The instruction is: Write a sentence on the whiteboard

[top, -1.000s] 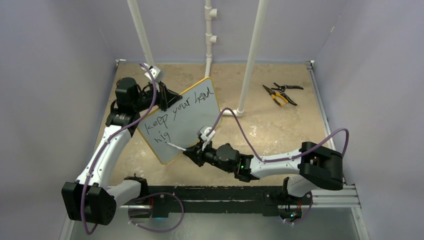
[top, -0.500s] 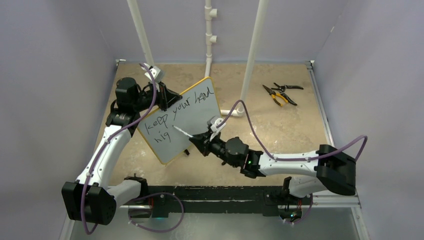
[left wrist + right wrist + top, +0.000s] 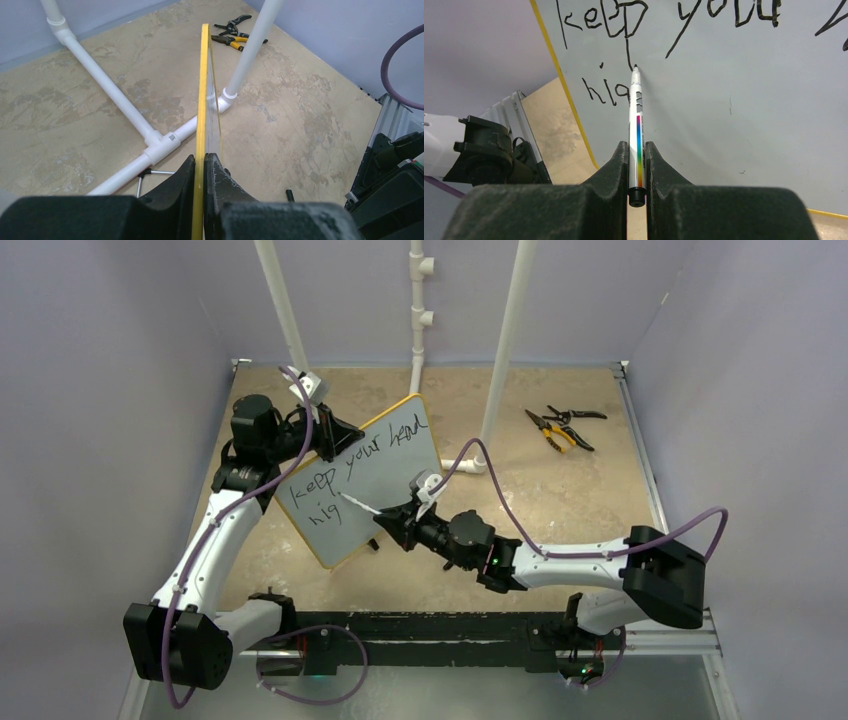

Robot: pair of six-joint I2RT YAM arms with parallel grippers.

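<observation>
Tan tabletop (image 3: 560, 500), whiteboard (image 3: 390, 475) tilted centre left
Right gripper (image 3: 636, 147) clamps marker (image 3: 636, 125), tip just right of sentence (image 3: 600, 93), at "hig"; left gripper (image 3: 200, 159) pinches frame

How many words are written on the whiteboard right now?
4: keep, your and head along the top line of the whiteboard, and an unfinished hig below keep, by the marker tip.

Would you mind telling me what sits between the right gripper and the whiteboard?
Only the marker. The right wrist view shows the right gripper clamped on its barrel, with the tip reaching the whiteboard surface.
</observation>
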